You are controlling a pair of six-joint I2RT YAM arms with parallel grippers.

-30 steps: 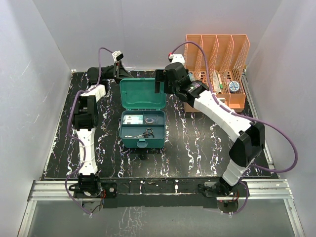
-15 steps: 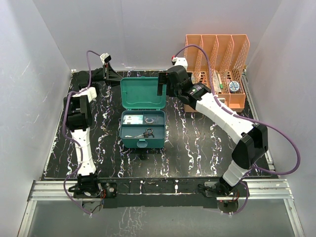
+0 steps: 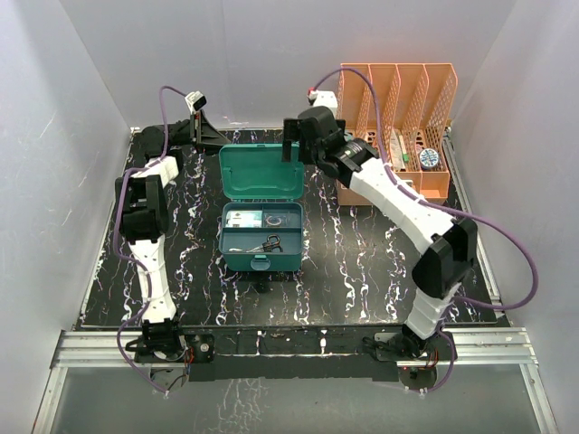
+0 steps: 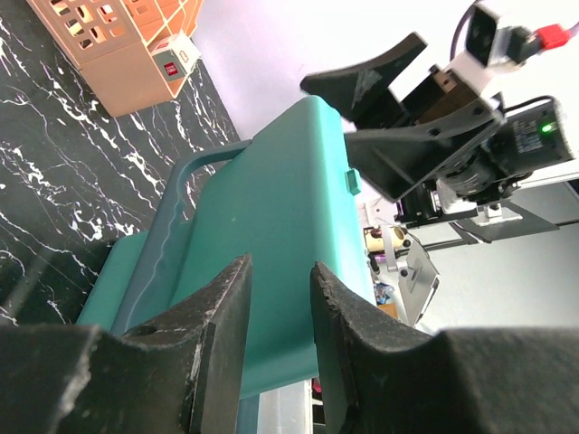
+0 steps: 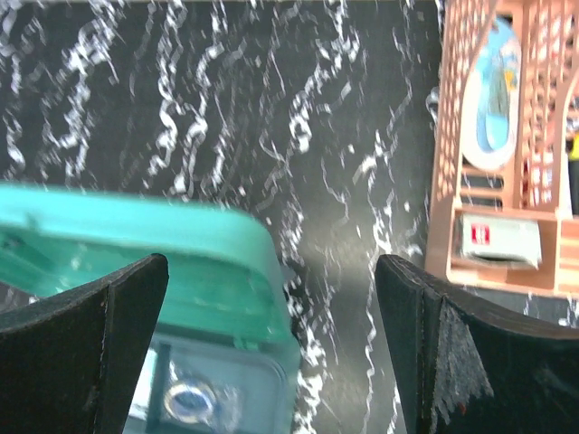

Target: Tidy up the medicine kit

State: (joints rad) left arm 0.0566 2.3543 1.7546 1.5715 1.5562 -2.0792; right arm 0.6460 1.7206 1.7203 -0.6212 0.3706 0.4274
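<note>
One orange rack [image 3: 440, 99] stands near the open medicine kit [image 3: 261, 174].

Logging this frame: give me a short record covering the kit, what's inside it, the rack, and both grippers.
kit: medicine kit mid-table, lid standing upright
contents: scissors in the base; other items too small to tell
rack: orange mesh rack at the far right, small items inside
left gripper: rear left of the lid, facing its back, jaws narrowly apart, holding nothing
right gripper: over the lid's right corner, jaws wide open, empty
</note>
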